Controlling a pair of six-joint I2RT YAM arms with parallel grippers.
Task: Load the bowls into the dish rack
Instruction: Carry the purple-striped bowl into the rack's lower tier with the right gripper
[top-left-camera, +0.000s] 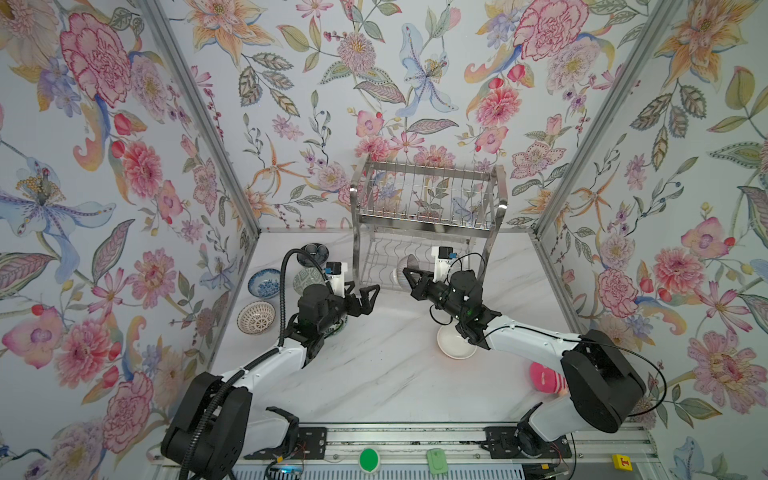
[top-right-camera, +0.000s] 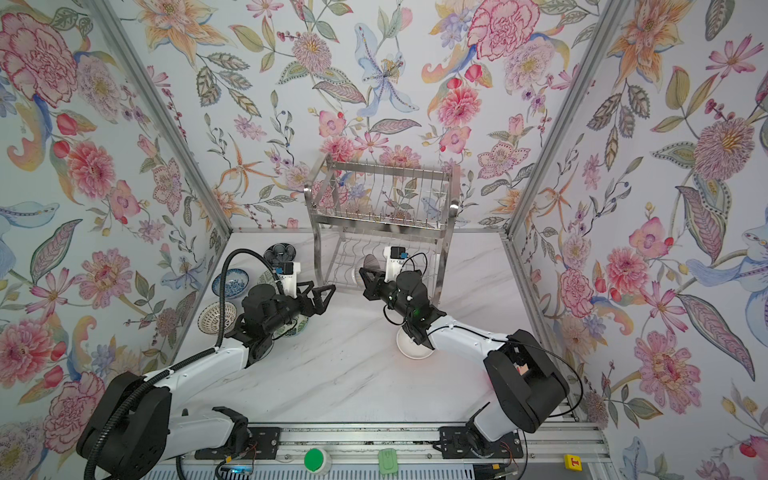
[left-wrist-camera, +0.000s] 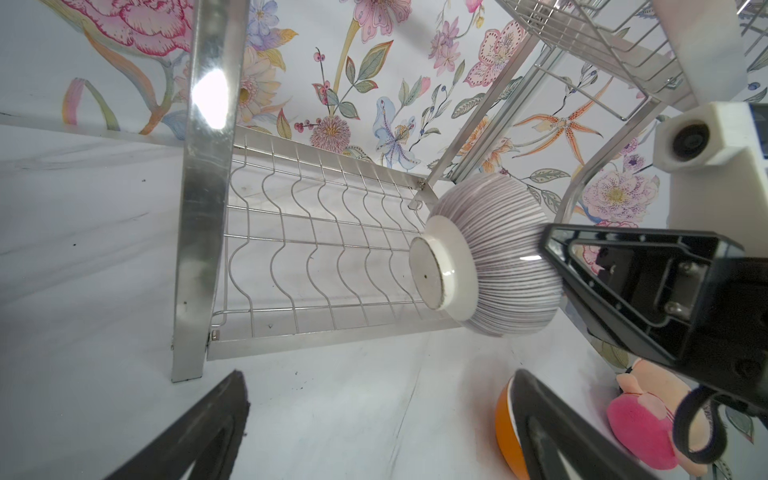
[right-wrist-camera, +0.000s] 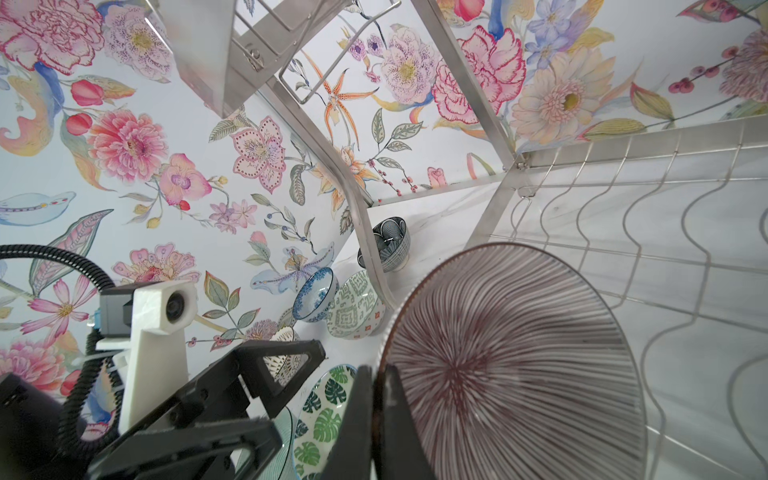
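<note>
- Well, in a top view the right gripper (top-left-camera: 408, 272) is squeezed shut on the rim of a striped bowl (top-left-camera: 400, 266). The bowl is tipped on its side at the front of the dish rack (top-left-camera: 424, 167), low down by the bottom shelf (top-left-camera: 386, 259). The left gripper (top-left-camera: 365, 291) is wide open and holds nothing. It hangs just in front of the rack.
- In a top view, a blue bowl (top-right-camera: 230, 282) and a lattice bowl (top-right-camera: 216, 318) sit on the table (top-right-camera: 332, 374) on the left, well apart from the rack. A white bowl (top-right-camera: 407, 349) sits right under the right arm (top-right-camera: 457, 336). I think the arm could knock that bowl if it drops lower.
- In the left wrist view, the striped bowl (left-wrist-camera: 498, 257) points its foot at the wavy wires of the bottom shelf (left-wrist-camera: 299, 249). I cannot tell if it touches them. A bent steel leg (left-wrist-camera: 582, 195) stands well behind the bowl.
- In the right wrist view, the pads (right-wrist-camera: 395, 419) pinch only the thin edge of the striped bowl (right-wrist-camera: 511, 365). The bowl looks smooth and round, so it might slip or swing in that small grip. If it is let go before it sits between the wires, it may roll out onto the table. A leaf bowl (right-wrist-camera: 328, 409) waits near the left gripper (right-wrist-camera: 274, 374).
</note>
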